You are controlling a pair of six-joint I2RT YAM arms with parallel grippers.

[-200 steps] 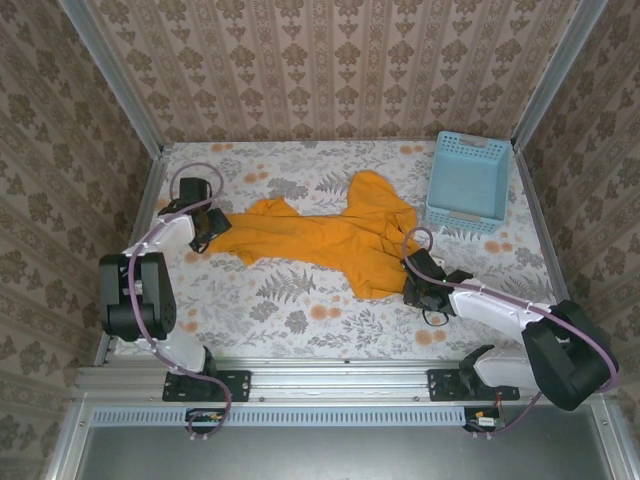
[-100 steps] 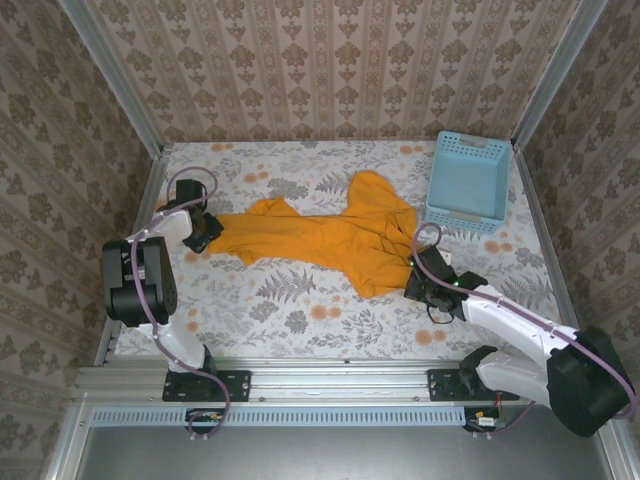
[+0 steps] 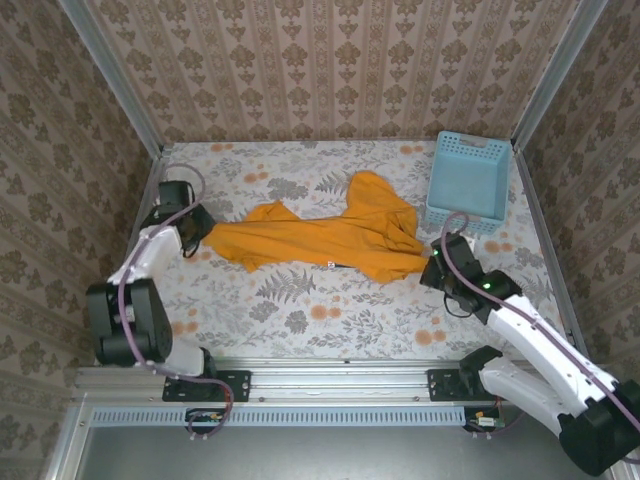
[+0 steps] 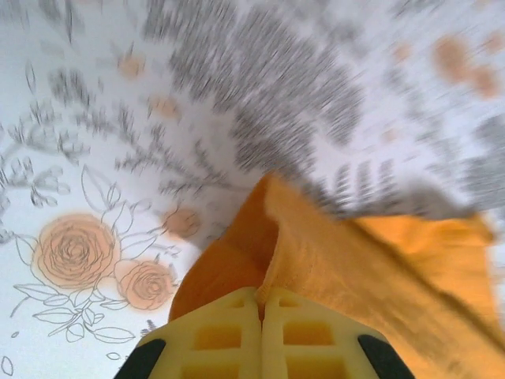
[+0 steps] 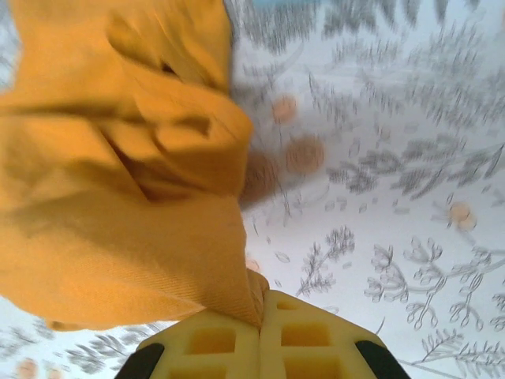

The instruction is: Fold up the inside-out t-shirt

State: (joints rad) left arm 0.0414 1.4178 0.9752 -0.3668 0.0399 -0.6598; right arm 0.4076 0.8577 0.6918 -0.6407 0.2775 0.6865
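The orange-yellow inside-out t-shirt is stretched left to right across the middle of the floral table, a rumpled flap rising toward the back. My left gripper is shut on the shirt's left end; in the left wrist view the cloth runs out from between the closed yellow fingers. My right gripper is shut on the shirt's right end; in the right wrist view the cloth bunches to the left of the closed fingers, with an edge pinched between them.
A light blue lattice basket stands at the back right, close to the shirt's right end. The floral tablecloth lies bare in front of the shirt. Metal frame posts and patterned walls bound the table on three sides.
Both grippers closed on the shirt's ends. The left arm lifted its end a little, and the right arm lifted its end higher.
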